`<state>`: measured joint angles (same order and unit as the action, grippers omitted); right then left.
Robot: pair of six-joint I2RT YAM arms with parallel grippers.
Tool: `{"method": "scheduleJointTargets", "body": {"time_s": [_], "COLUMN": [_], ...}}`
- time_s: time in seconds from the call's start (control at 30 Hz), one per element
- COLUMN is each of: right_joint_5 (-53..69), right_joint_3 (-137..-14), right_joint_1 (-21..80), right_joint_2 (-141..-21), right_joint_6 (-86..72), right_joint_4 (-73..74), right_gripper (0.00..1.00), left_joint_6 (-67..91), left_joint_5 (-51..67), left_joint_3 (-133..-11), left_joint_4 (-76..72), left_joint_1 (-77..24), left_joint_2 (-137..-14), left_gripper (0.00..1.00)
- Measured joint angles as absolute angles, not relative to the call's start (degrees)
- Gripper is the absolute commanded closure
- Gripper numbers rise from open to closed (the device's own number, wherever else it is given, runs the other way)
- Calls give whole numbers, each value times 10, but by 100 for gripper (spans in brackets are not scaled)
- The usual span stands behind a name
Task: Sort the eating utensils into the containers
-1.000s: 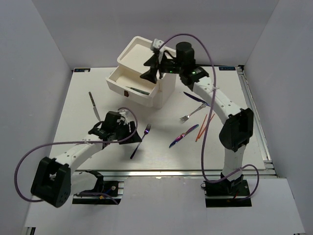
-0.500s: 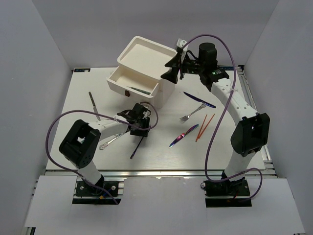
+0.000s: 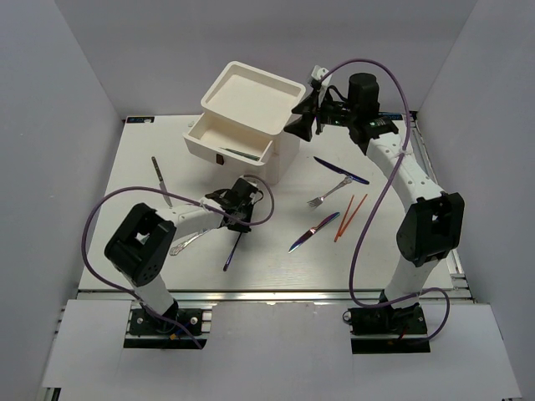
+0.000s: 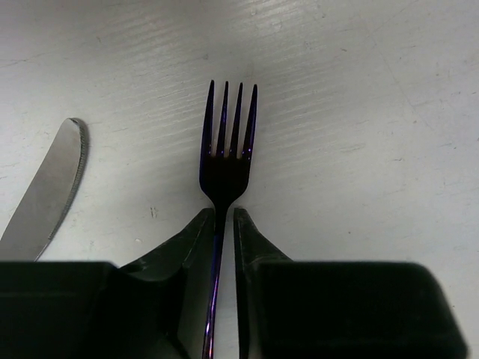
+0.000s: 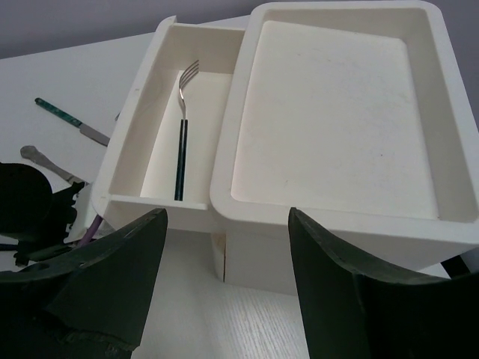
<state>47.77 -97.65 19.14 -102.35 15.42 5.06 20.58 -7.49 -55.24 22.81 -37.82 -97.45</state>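
Note:
A dark purple fork (image 4: 227,142) lies on the table, tines pointing away, its handle (image 3: 231,254) running back between my left gripper's (image 4: 224,215) fingers. The jaws stand narrowly apart: the handle rests against the left finger, with a thin strip of table showing beside the right one. In the top view, the left gripper (image 3: 237,219) is low over the fork. My right gripper (image 5: 226,217) hangs open and empty by the right side of the white drawer unit (image 3: 288,149). Its top drawer (image 5: 126,202) is pulled out, with a teal-handled fork (image 5: 181,149) inside.
A silver knife (image 4: 45,187) lies left of the fork. A teal-handled knife (image 3: 160,179) lies further left. Right of centre lie a purple-blue knife (image 3: 341,170), a silver fork (image 3: 328,194), two orange chopsticks (image 3: 350,216) and an iridescent utensil (image 3: 313,232).
My left arm swung right onto the purple fork, and its jaws narrowed round the handle. The right gripper moved right, off the top of the drawer unit to its side.

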Motion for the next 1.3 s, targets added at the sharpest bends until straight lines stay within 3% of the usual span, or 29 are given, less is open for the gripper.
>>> {"method": "scheduleJointTargets", "body": {"time_s": [0.3,0.63,1.03,1.3], "right_joint_5": [478,478,478,478], "right_joint_3": [-976,-976,-976,-976], "right_joint_1": [190,187,181,180], "right_joint_2": [-1023,-1023,-1023,-1023], "right_joint_6": [154,154,157,166], "right_joint_4": [51,51,51,56], "right_gripper": [28,29,29,29], "left_joint_6": [222,234,213,168], "left_joint_5": [-96,-77,11,83], "left_joint_3": [-510,-502,-507,-607], "left_joint_4": [192,249,253,256], "left_joint_1": [-385,-385,-385,-355], "left_joint_2": [-945,-904,-740,-680], "left_gripper": [99,100,100,100]}}
